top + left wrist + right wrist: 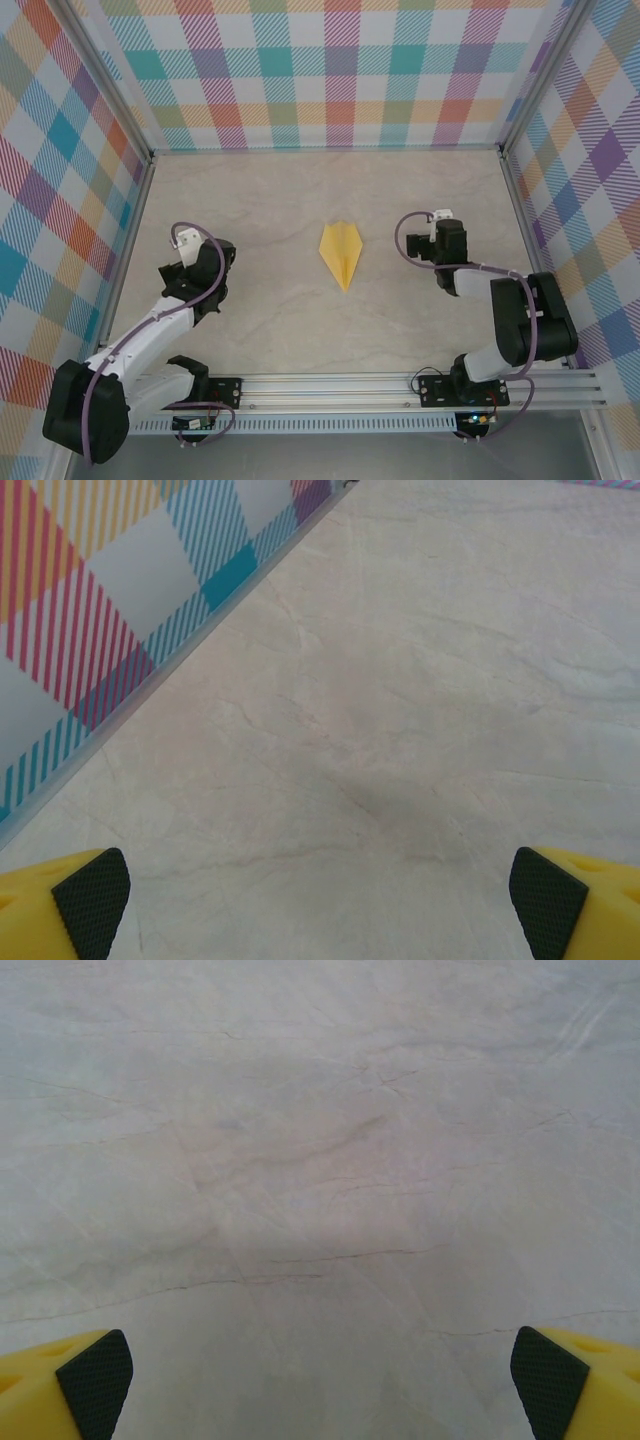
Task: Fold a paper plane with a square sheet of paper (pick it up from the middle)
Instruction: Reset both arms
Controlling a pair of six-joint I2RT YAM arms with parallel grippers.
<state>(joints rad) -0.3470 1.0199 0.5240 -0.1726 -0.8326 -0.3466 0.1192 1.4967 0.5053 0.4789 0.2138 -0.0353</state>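
Note:
The yellow paper plane (pixel 341 253) lies flat in the middle of the table, a narrow dart with its point toward the near edge. My left gripper (pixel 188 243) is well to its left, drawn back near the left wall. In the left wrist view that gripper (pixel 320 905) is open, with bare marble between its yellow fingers (pixel 92 900). My right gripper (pixel 440 225) sits to the plane's right, also apart from it. Its wrist view shows that gripper (pixel 320 1385) open, the black pads (pixel 548 1378) wide apart over bare table.
Checked walls (pixel 330 70) close the table on the left, back and right. The left wall's foot (pixel 150 680) runs close past my left gripper. An aluminium rail (pixel 400 390) with the arm bases crosses the near edge.

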